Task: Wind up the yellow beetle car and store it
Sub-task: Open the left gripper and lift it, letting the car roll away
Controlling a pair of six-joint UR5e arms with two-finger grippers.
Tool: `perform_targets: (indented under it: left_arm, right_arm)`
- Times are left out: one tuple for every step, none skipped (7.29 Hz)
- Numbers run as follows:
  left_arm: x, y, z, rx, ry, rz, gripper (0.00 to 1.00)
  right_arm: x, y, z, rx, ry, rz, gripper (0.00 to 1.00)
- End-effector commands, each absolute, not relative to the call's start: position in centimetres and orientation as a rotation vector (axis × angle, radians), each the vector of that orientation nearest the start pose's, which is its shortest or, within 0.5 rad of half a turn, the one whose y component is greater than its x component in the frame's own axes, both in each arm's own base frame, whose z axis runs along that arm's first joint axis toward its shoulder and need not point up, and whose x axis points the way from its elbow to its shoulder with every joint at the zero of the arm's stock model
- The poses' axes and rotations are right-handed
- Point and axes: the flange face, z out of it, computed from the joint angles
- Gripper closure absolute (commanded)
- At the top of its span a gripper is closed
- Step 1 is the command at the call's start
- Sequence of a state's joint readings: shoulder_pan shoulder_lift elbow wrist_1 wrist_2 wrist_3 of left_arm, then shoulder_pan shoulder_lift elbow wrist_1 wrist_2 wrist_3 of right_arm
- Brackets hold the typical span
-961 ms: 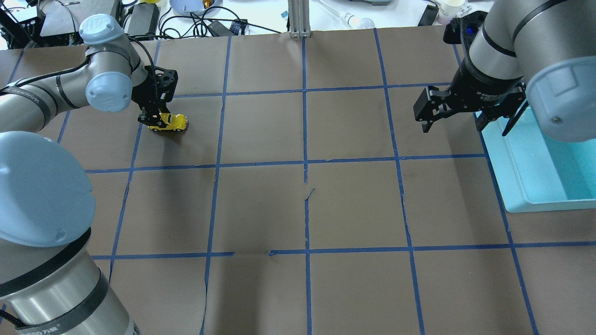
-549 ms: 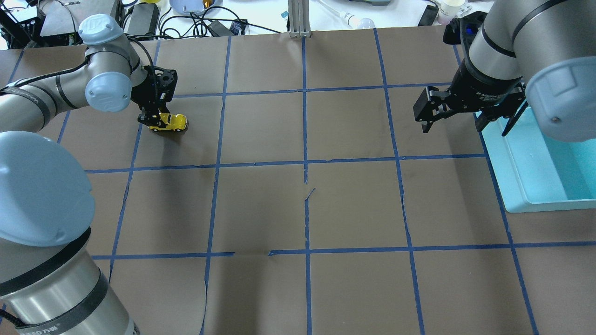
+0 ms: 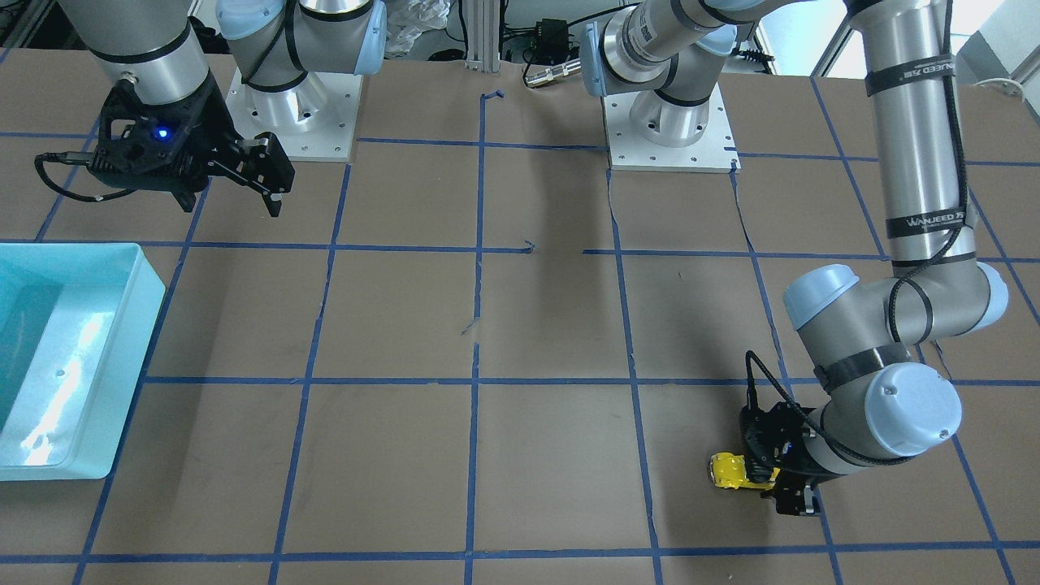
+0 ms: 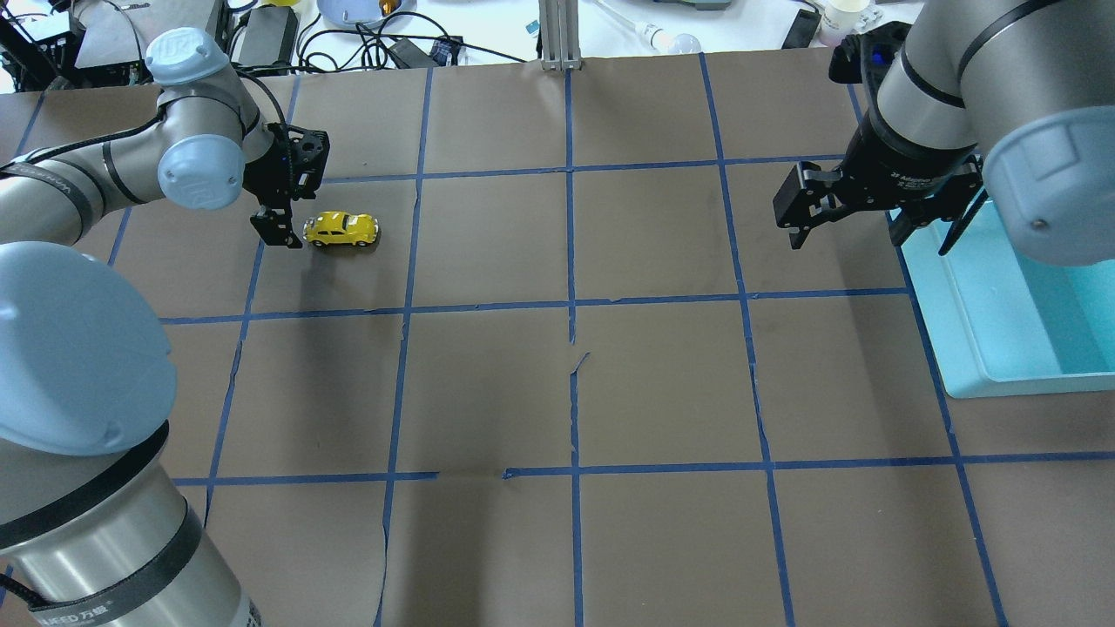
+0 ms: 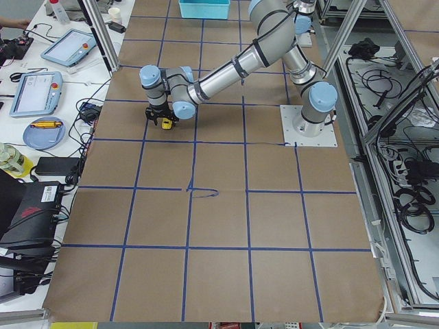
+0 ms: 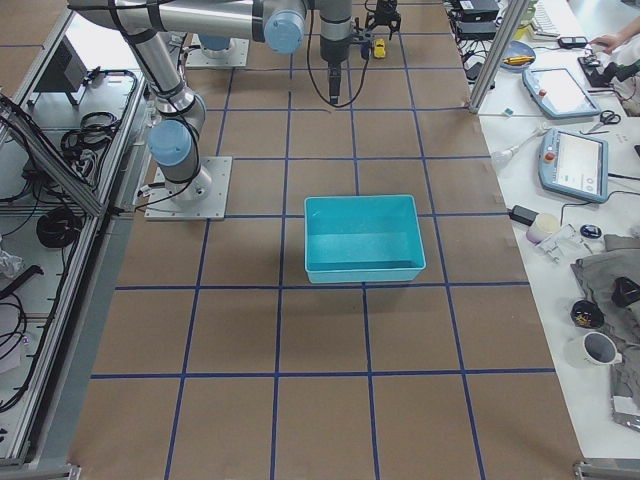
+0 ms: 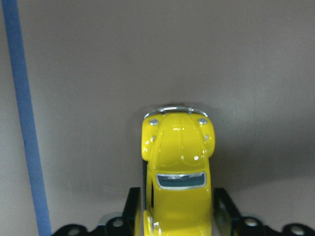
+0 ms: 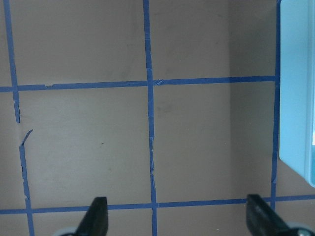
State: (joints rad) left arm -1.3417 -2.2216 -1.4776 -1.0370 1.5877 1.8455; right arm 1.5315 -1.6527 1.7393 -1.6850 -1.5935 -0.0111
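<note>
The yellow beetle car stands on its wheels on the brown paper at the far left of the table, nose pointing away from my left gripper. That gripper is open and low over the table just behind the car. In the left wrist view the car has its rear end between the two fingertips, with a small gap on each side. The car also shows in the front-facing view. My right gripper is wide open and empty above the table, beside the bin.
A light blue bin stands at the table's right edge; its wall shows in the right wrist view. Blue tape lines divide the brown paper into squares. Cables and devices lie beyond the far edge.
My left gripper held the car in both earlier frames. Now it has opened, and the car stands a little further right, still at the fingertips. The right arm has not moved.
</note>
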Motion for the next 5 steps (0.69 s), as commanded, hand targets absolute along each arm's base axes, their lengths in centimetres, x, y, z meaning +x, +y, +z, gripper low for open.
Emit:
perform_targets:
  left_arm:
    - [2.9, -70.0, 19.2, -2.259, -2.167, -0.041, 0.00]
    - [2.8, -69.9, 19.1, -2.255, -2.166, -0.041, 0.00]
    - [2.8, -69.8, 19.2, -2.251, -2.173, -0.042, 0.00]
    - [2.8, -69.8, 19.7, -2.212, -2.214, -0.039, 0.00]
    - [2.5, -69.3, 20.6, -2.165, -2.259, -0.036, 0.00]
  right_arm:
    - [11.4, -46.3, 45.6, 0.044, 3.163, -0.043, 0.00]
    - [11.3, -46.3, 45.7, 0.044, 3.163, -0.048, 0.00]
    - [11.3, -46.4, 45.7, 0.044, 3.163, -0.048, 0.00]
    - [11.3, -46.4, 45.6, 0.047, 3.163, -0.045, 0.00]
    - [11.3, -46.3, 45.5, 0.047, 3.163, -0.040, 0.00]
